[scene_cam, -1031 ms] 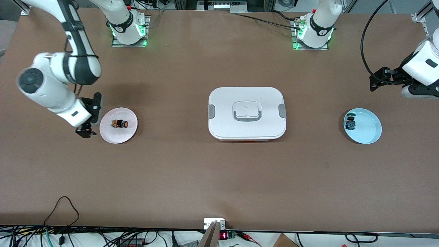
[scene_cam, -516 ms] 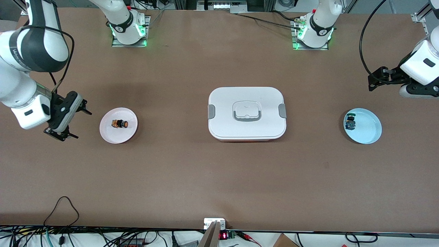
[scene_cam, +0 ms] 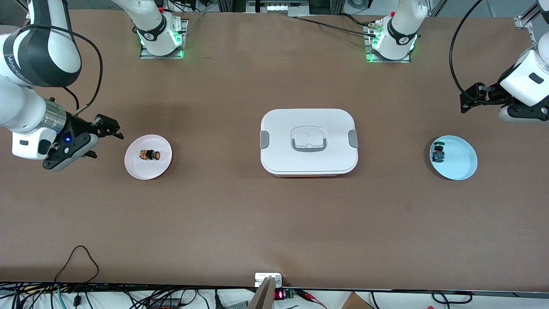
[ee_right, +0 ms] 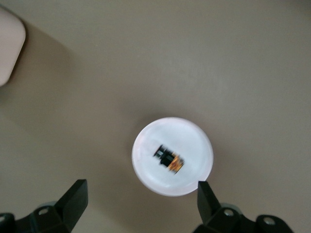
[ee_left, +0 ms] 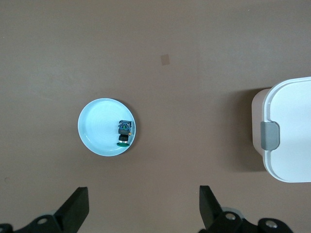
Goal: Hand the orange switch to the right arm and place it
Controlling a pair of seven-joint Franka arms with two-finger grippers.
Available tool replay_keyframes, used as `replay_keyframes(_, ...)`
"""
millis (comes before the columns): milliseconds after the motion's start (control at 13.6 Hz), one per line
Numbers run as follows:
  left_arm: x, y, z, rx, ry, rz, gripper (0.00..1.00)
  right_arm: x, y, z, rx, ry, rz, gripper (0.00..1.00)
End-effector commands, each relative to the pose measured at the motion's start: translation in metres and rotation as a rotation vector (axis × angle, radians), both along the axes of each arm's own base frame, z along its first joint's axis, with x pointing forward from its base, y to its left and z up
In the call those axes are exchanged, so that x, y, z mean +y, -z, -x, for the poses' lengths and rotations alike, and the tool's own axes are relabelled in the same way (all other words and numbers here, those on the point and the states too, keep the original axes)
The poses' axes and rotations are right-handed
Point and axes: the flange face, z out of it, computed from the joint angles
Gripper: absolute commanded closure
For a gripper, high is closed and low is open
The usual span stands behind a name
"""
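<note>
The orange switch lies on its side on a small pink plate toward the right arm's end of the table. It also shows in the right wrist view, on the same plate. My right gripper is open and empty, in the air just off the plate's rim toward the right arm's end; its fingers stand wide apart in its wrist view. My left gripper is open and empty and waits over the table near the blue dish; it shows in its wrist view.
A white lidded box with grey latches stands mid-table; its corner shows in the left wrist view. The blue dish holds a small blue-and-green switch, also in the left wrist view. Cables hang along the table's front edge.
My right arm has swung back from the pink plate toward its end of the table and turned its wrist, so the gripper now points down beside the plate. The orange switch stayed put.
</note>
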Motion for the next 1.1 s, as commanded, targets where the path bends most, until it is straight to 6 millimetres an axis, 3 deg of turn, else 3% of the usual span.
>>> replay_keyframes(0, 0.000, -0.008, 0.006, 0.000, -0.011, 0.016, 0.00, 0.013, -0.006, 0.010, 0.136, 0.254, 0.017, 0.00)
replay_keyframes(147, 0.000, -0.008, 0.006, 0.002, -0.010, 0.016, 0.00, 0.025, -0.022, 0.014, 0.157, 0.285, 0.065, 0.00)
replay_keyframes(295, 0.000, -0.008, 0.007, 0.002, -0.012, 0.016, 0.00, 0.010, -0.043, 0.012, 0.101, 0.286, 0.100, 0.00)
replay_keyframes(589, 0.001, -0.007, 0.008, 0.013, -0.011, 0.016, 0.00, -0.067, -0.086, 0.001, -0.041, 0.402, 0.196, 0.00)
replay_keyframes(810, 0.001, -0.007, 0.008, 0.014, -0.009, 0.016, 0.00, -0.065, -0.121, 0.009, -0.018, 0.425, 0.190, 0.00)
replay_keyframes(1031, 0.001, -0.007, 0.008, 0.014, -0.008, 0.016, 0.00, -0.061, -0.118, 0.018, 0.051, 0.483, 0.212, 0.00)
